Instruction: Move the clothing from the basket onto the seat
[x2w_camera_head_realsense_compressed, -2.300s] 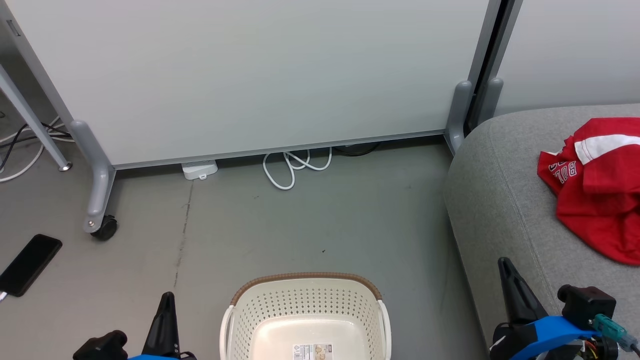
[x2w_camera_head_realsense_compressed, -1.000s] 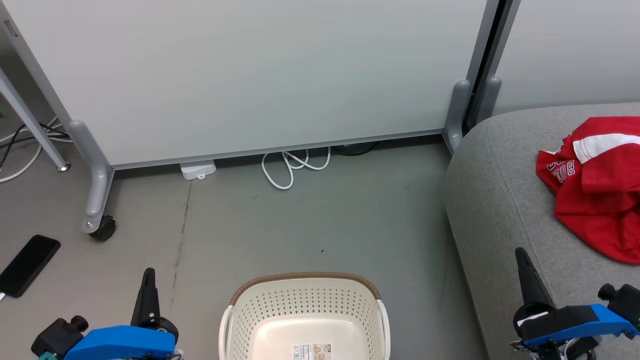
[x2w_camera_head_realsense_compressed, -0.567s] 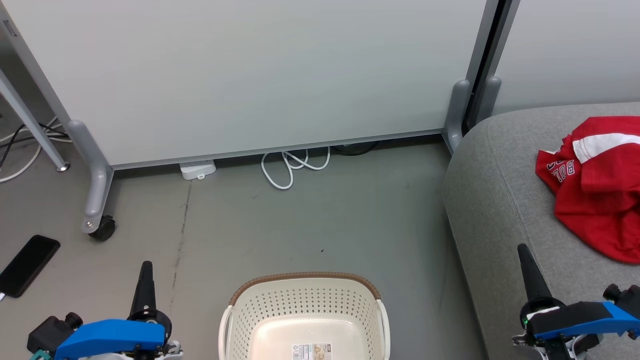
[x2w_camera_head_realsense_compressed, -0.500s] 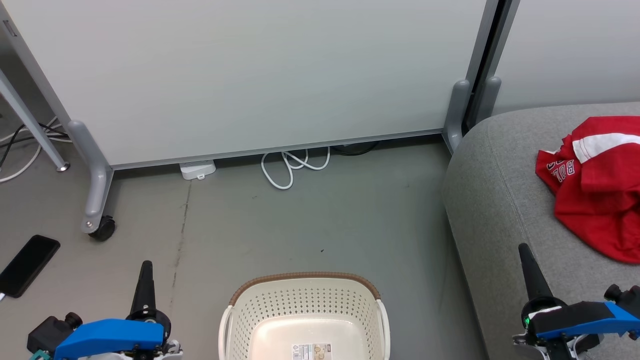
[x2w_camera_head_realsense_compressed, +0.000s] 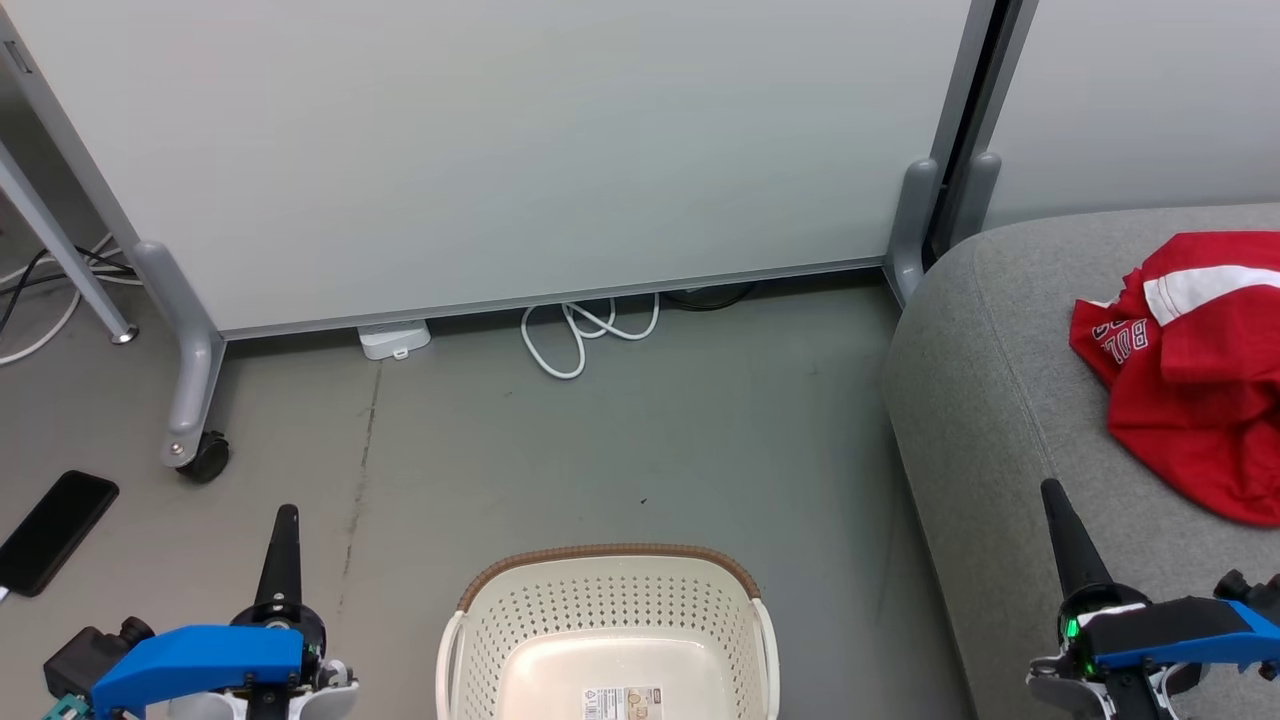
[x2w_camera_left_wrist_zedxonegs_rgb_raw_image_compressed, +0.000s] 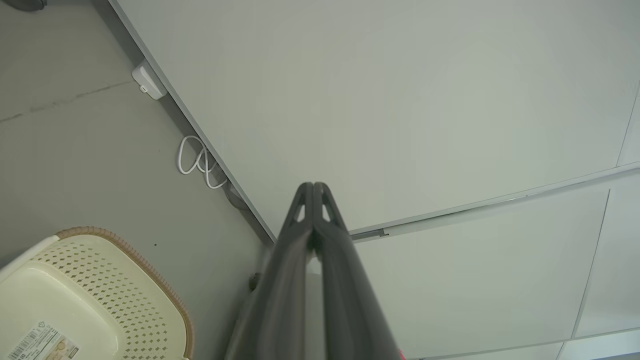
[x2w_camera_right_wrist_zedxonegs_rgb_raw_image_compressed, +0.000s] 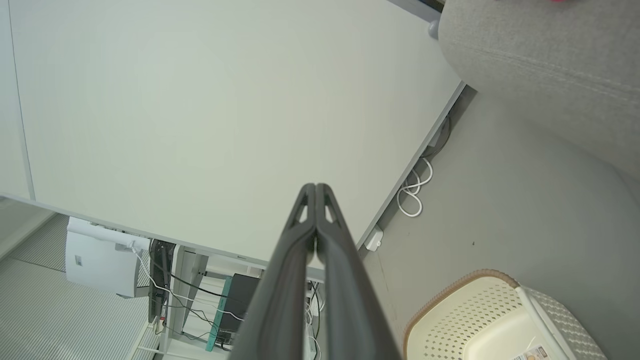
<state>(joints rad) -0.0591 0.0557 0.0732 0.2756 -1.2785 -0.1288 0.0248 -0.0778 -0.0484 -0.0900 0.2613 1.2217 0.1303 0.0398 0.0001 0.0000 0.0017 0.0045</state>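
Note:
The red clothing (x2w_camera_head_realsense_compressed: 1195, 370) with white stripe and lettering lies crumpled on the grey seat (x2w_camera_head_realsense_compressed: 1000, 400) at the right. The cream basket (x2w_camera_head_realsense_compressed: 610, 610) with its brown rim stands on the floor at bottom centre, nothing but a label inside; it also shows as the basket (x2w_camera_left_wrist_zedxonegs_rgb_raw_image_compressed: 100, 295) and the basket (x2w_camera_right_wrist_zedxonegs_rgb_raw_image_compressed: 480, 320). My left gripper (x2w_camera_head_realsense_compressed: 285, 520) is shut, left of the basket, holding nothing. My right gripper (x2w_camera_head_realsense_compressed: 1052, 495) is shut over the seat's front part, below-left of the clothing. Both wrist views show fingers pressed together: left gripper (x2w_camera_left_wrist_zedxonegs_rgb_raw_image_compressed: 313, 186), right gripper (x2w_camera_right_wrist_zedxonegs_rgb_raw_image_compressed: 315, 187).
A white partition panel (x2w_camera_head_realsense_compressed: 500, 150) on grey wheeled feet (x2w_camera_head_realsense_compressed: 195, 400) stands behind. A white cable (x2w_camera_head_realsense_compressed: 585, 335) and a white adapter (x2w_camera_head_realsense_compressed: 395, 340) lie at its base. A black phone (x2w_camera_head_realsense_compressed: 55, 530) lies on the floor at left.
Both arms have shifted outward and slightly higher in the head view, their fingers turning more upright. The clothing and basket have stayed put.

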